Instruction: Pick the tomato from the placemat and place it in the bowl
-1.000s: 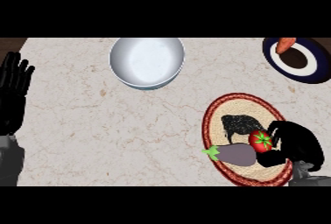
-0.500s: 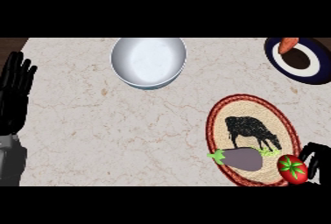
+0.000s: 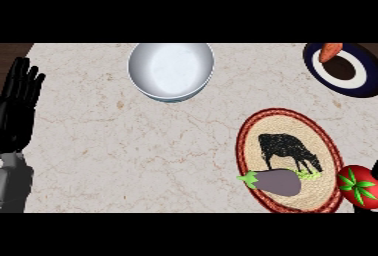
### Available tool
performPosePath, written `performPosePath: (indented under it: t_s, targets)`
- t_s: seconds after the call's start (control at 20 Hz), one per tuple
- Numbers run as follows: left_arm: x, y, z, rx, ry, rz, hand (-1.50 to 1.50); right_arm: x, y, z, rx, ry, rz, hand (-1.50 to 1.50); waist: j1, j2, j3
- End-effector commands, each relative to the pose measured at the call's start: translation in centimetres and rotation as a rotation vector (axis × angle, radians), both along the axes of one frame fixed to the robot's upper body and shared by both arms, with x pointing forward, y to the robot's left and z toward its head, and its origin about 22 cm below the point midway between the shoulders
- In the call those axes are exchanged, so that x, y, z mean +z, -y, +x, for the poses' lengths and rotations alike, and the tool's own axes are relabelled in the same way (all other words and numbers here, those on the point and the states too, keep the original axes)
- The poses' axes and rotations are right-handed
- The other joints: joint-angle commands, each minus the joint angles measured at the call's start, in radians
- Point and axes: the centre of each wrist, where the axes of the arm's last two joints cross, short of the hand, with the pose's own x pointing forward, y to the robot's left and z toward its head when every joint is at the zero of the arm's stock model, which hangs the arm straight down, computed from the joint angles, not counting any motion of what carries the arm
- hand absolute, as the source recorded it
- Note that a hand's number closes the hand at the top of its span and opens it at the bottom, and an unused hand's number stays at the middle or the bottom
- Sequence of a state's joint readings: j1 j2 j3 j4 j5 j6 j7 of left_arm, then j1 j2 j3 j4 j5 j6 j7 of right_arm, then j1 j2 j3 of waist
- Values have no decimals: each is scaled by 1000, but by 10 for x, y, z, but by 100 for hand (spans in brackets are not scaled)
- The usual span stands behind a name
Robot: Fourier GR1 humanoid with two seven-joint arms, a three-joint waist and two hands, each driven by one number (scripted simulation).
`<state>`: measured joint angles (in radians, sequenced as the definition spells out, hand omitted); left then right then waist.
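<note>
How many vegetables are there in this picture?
3. An eggplant lies low on the placemat; a tomato shows at its right edge; a carrot rests on the dark plate, top right. Others may be hidden beyond the view's edges.

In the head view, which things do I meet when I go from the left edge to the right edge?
In order: black left hand → white round bowl → purple eggplant → red tomato.
</note>
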<state>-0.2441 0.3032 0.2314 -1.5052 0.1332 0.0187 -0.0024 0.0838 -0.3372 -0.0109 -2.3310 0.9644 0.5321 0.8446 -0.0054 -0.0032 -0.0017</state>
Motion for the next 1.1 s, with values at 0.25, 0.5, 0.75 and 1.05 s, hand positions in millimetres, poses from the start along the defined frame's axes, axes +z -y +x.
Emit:
performPosePath:
  t_s: [0.25,0.5,0.75,1.05]
  targets:
    - [7,-2,0,-4,8,4,0,69,-45,6,203,307,131,150,24,-2,-1]
    - [-3,9,7,-24,2,3,0,103,-84,23,283,375,250,150,16,-2,-1]
    - [16,12,15,-28,0,-4,0,131,-128,74,294,351,330,150,24,1,0]
    - [-2,13,11,-46,-10,2,0,154,-165,122,311,251,343,150,30,4,0]
